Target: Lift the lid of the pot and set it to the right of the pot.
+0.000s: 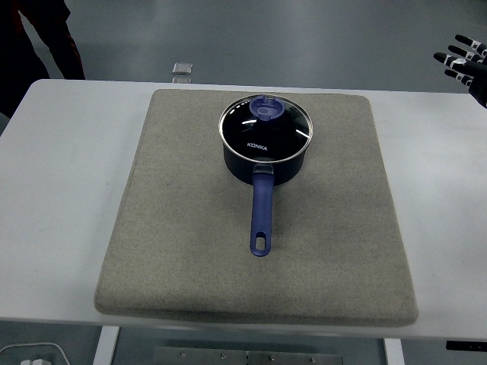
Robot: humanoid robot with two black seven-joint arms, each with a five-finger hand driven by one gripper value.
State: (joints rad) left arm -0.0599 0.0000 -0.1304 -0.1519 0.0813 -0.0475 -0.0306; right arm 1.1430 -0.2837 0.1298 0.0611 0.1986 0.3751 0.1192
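A dark blue pot (265, 163) stands on the grey mat (183, 228), a little behind its middle, with its long blue handle (261, 217) pointing toward the near edge. The glass lid (265, 128) with a steel rim rests on the pot, and its blue knob (266, 107) sits toward the far side. My right hand (461, 62) hangs at the upper right edge of the picture, well away from the pot, with its fingers spread and holding nothing. The left arm is out of view.
The mat covers most of the white table (61, 175). A person's dark clothing (38, 38) shows at the top left corner. A small grey object (182, 69) lies on the floor beyond the table's far edge.
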